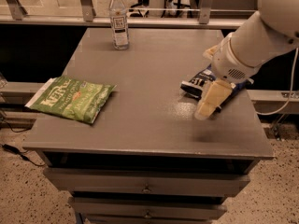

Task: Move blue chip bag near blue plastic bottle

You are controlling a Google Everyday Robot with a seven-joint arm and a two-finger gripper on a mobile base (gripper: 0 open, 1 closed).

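The blue chip bag point(198, 83) lies on the right part of the grey table point(145, 125); only its left end with white lettering and part of its right end show, the rest is hidden behind my arm. The blue plastic bottle point(119, 20), clear with a white cap and a dark label, stands upright at the table's far left edge. My gripper point(209, 102) hangs from the white arm that comes in from the upper right. It sits just in front of and over the chip bag, its cream fingers pointing down toward the table.
A larger green chip bag point(72, 98) lies at the table's left edge, partly overhanging it. A metal railing point(201, 6) runs behind the table. Drawers point(147, 189) sit under the tabletop. The floor is speckled.
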